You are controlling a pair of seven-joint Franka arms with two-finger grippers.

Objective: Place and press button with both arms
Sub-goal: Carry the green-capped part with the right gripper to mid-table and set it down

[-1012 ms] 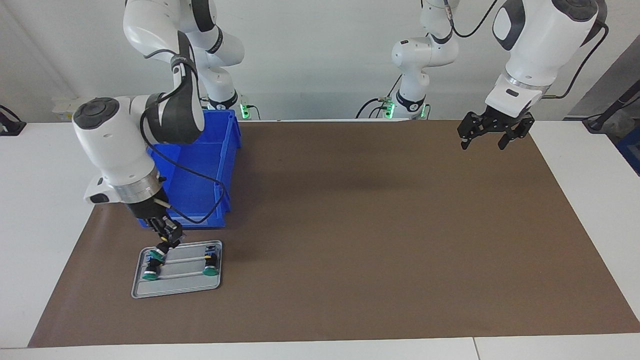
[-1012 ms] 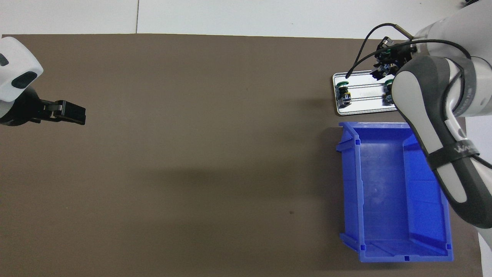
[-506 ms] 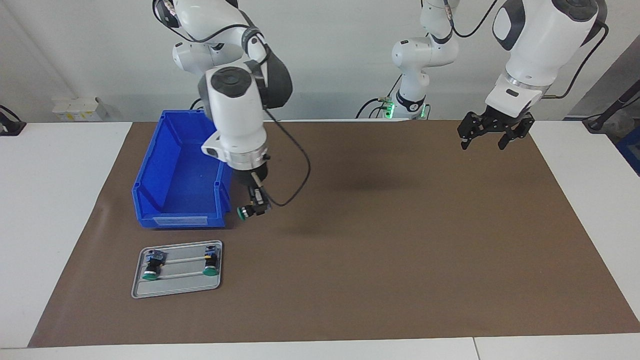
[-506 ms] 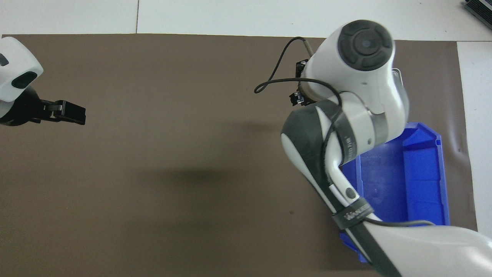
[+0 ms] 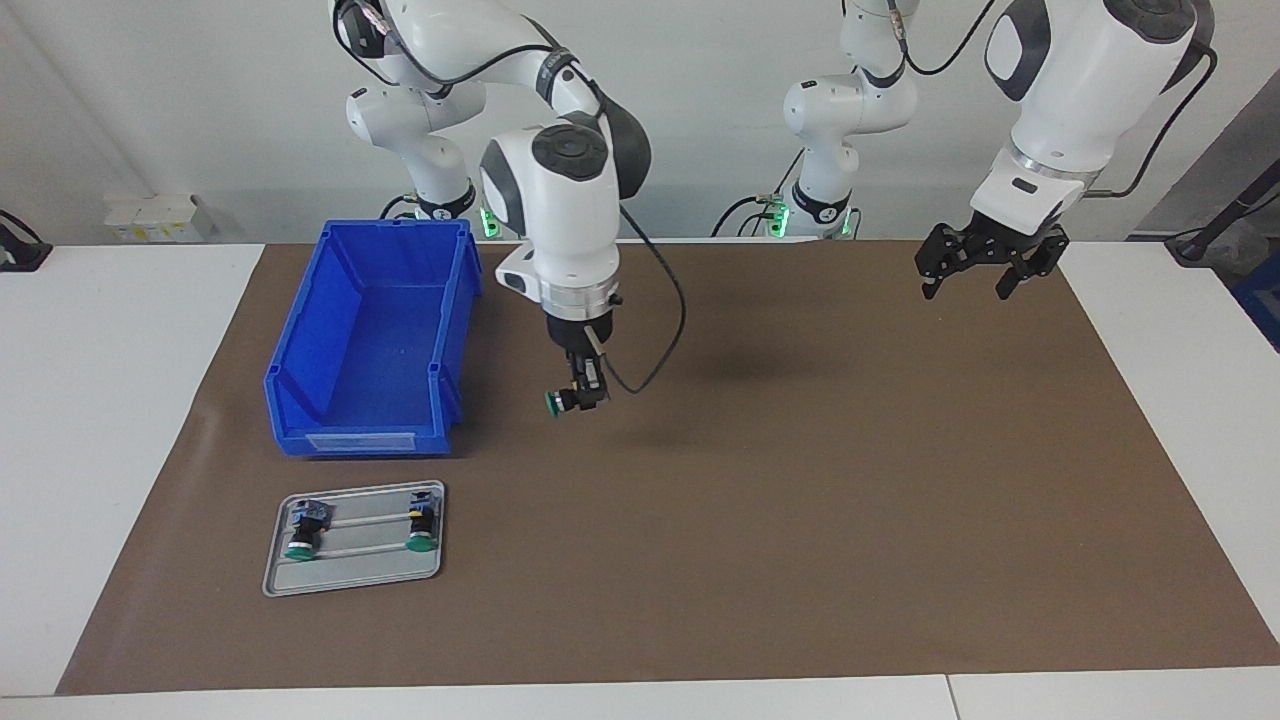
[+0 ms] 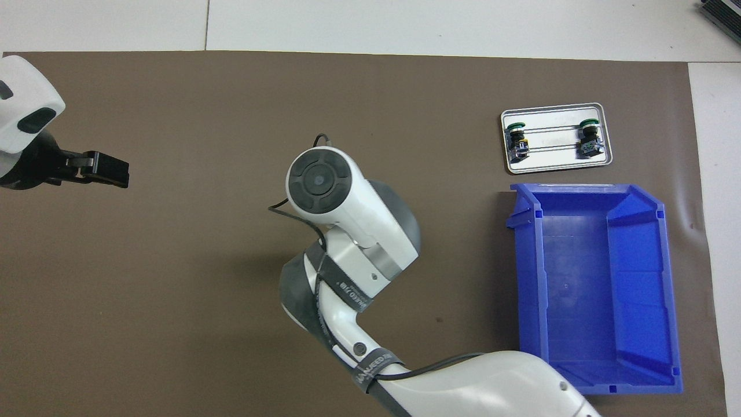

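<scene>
My right gripper [image 5: 580, 396] is shut on the button [image 5: 556, 403], which lies sideways with its green cap pointing toward the blue bin. It hangs in the air over the brown mat [image 5: 760, 520], beside the bin. In the overhead view the right arm's wrist [image 6: 324, 185] hides both the gripper and the button. My left gripper [image 5: 970, 288] is open and empty, waiting in the air over the mat at the left arm's end of the table; it also shows in the overhead view [image 6: 110, 169].
A blue bin [image 5: 300, 385] stands at the right arm's end of the table [image 6: 524, 278]. A metal tray [image 5: 350, 570], farther from the robots than the bin, holds two similar green-capped switches [image 5: 300, 530] [image 5: 421, 525].
My right gripper lifted the button off the tray and carried it past the bin toward the middle of the mat. The left arm has not moved.
</scene>
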